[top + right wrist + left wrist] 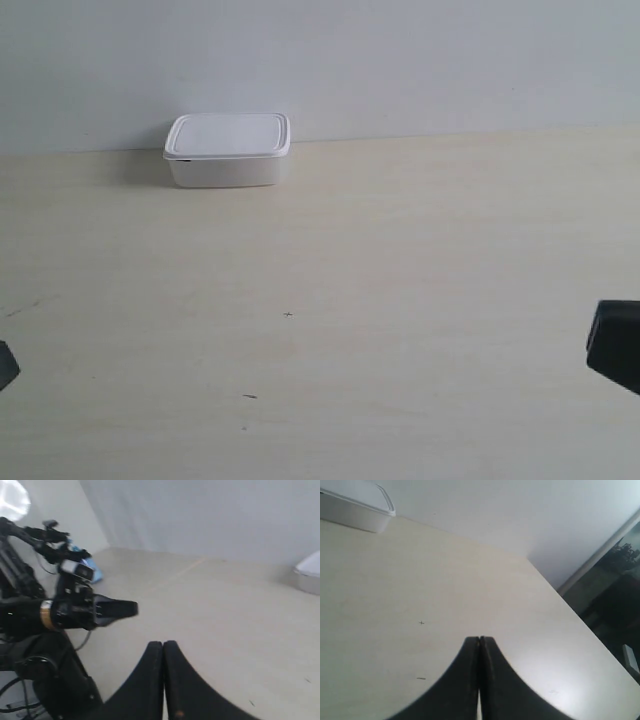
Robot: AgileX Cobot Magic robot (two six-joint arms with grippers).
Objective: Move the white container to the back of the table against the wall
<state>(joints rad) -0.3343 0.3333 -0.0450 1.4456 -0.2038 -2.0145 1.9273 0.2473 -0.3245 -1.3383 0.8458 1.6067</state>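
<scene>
The white container [228,150] sits lidded at the back of the table [400,300], by the wall [400,60]. The left gripper [479,640] and the right gripper [163,645] are both clenched, empty.

Your left gripper [479,640] has two matte black fingers, each flaring out in a smooth curve and meeting along a thin seam. Your right gripper [163,644] has the same curved black fingers, with a small whitish speck [176,713] low on one. In the right wrist view, the other arm [75,614] is black, with a brass-coloured ring [46,615], a white label [76,569] and thin black cables [43,564].
</scene>
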